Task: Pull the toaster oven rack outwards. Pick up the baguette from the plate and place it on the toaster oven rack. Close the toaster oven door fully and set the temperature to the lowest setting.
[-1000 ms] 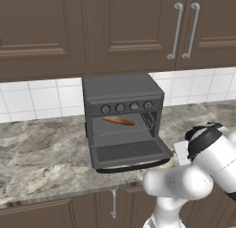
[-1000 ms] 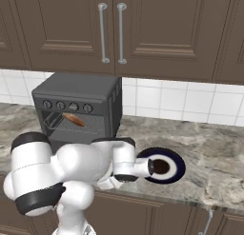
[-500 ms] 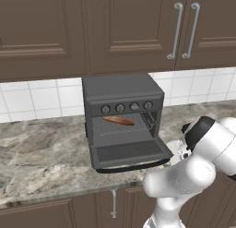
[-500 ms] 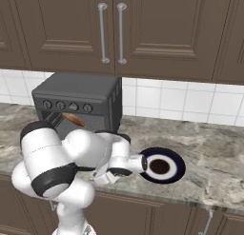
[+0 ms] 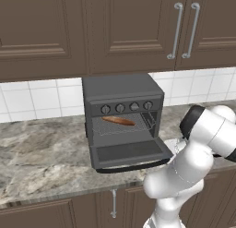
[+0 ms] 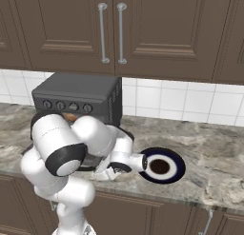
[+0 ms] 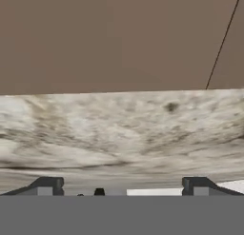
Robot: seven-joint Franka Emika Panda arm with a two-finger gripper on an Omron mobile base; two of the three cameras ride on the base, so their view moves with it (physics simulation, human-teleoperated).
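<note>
While the oven [image 5: 122,115] stands on the counter [image 5: 41,158] with its door [image 5: 129,153] dropped flat toward the robot, the handle runs crosswise along the front edge, up and to the left of the low-slung hand. Already on the rack [image 5: 123,126], the baguette [image 5: 118,121] lies crosswise; the plate [image 6: 162,165] sits bare to the right. Folded low at the counter's front edge, the arm holds its gripper [image 7: 119,189] facing the stone lip, jaws spread wide and empty, so I judge door-closing comes next.

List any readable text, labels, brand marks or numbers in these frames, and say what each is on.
None can be read. The toaster oven has four knobs across its front, but no markings around them are legible. The plate, the cabinet doors and the counter carry no writing.
</note>
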